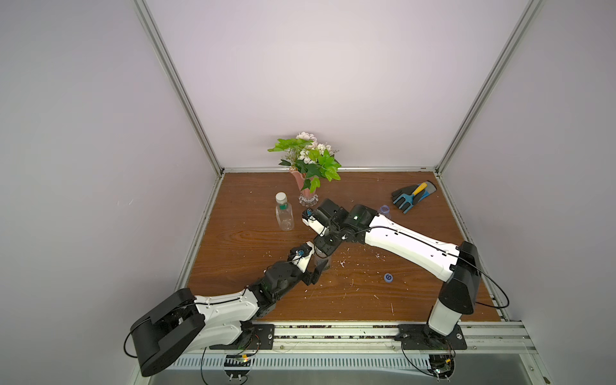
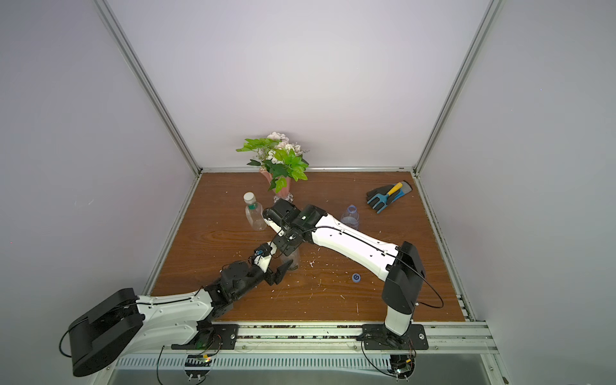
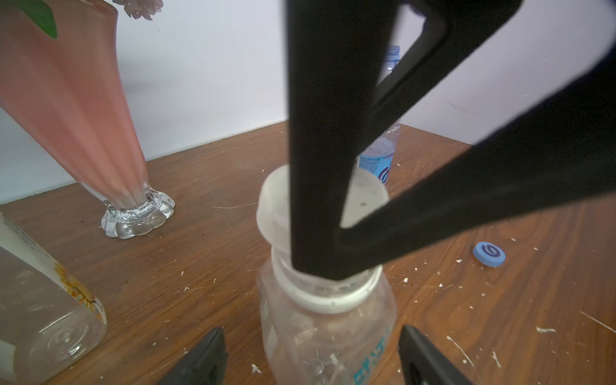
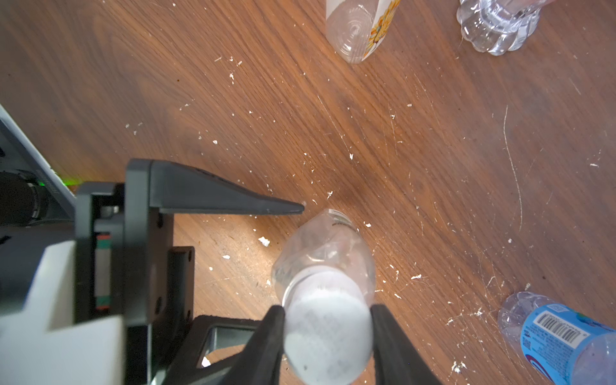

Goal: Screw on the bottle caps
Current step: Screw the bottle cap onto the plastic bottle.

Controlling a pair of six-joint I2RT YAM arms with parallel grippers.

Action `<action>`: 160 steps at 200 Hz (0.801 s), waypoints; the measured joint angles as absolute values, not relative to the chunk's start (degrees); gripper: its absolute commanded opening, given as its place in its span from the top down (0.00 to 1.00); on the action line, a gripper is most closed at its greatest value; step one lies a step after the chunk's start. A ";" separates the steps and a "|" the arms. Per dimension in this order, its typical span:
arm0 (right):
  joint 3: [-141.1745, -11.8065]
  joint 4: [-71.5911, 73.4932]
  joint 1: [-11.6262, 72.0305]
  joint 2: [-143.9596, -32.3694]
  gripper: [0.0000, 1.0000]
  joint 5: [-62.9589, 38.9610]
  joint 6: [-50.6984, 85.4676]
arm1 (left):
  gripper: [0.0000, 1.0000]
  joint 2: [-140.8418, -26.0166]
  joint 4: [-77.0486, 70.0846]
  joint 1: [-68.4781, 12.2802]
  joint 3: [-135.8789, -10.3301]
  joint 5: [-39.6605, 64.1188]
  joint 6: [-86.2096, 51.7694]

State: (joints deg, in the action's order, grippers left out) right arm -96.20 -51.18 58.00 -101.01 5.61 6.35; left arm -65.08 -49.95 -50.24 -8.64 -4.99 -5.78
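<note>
White cap (image 4: pixel 328 336): round, matte, scuffed plastic, on top of neck of clear crinkled bottle (image 4: pixel 320 246); I can't tell if threaded. My right hand (image 4: pixel 326 313) clamps cap from both sides. Bottle upright, long axis vertical, neck up, mid-bench (image 1: pixel 253 240). My left hand (image 3: pixel 311 335) wide, flanking bottle body, gaps showing. Blue swirl cap (image 1: pixel 388 277) flat on scratched wood, near right.

Blue cap (image 3: pixel 489 254) w/ swirl mark — pink vase (image 3: pixel 66 100), white cap (image 4: pixel 328 330), brown wood-grain table (image 1: pixel 250 240), blue-label bottle (image 4: pixel 560 336)
</note>
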 measured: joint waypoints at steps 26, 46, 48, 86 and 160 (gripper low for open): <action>-96.20 -51.18 57.76 -101.01 0.56 5.50 6.37 | 0.23 -65.89 -50.72 -50.24 -8.64 -5.19 -5.78; -96.18 -51.18 57.52 -101.01 0.56 5.30 6.39 | 0.25 -66.43 -51.27 -50.24 -8.64 -5.19 -5.78; -96.18 -51.18 57.47 -101.01 0.56 5.23 6.39 | 0.25 -66.50 -51.31 -50.24 -8.64 -5.17 -5.78; -95.85 -50.70 56.53 -101.01 0.56 3.92 6.66 | 0.32 -67.72 -51.86 -50.24 -8.64 -5.21 -5.78; -95.18 -49.91 55.44 -100.79 0.56 0.99 7.29 | 0.36 -69.73 -53.10 -50.24 -8.64 -5.19 -5.80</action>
